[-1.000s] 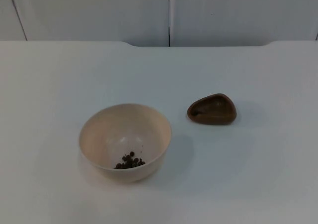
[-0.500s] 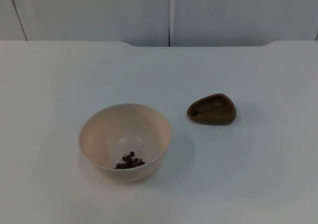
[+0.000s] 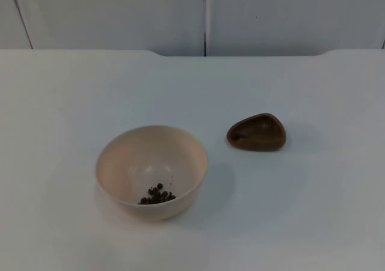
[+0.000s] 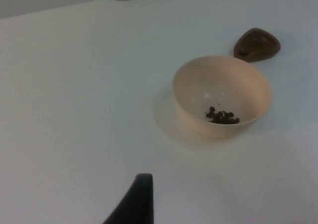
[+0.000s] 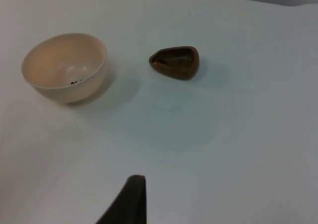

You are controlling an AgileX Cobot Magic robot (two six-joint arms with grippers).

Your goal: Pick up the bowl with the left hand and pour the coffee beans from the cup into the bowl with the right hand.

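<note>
— What stands on the counter (image 3: pixel 313 223)?
— A bowl (image 3: pixel 151 171) near left, a cup (image 3: pixel 257 132) to its right, apart.
— Room between?
— An open gap; bare counter all round both, far to the wall (image 3: pixel 120 18).

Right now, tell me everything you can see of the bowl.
The bowl is round, deep and cream-coloured, with a matte plastic or ceramic look. It stands upright on the white table, left of the brown cup and apart from it. A small heap of coffee beans lies inside at the bottom. Nothing grips or touches it.
</note>
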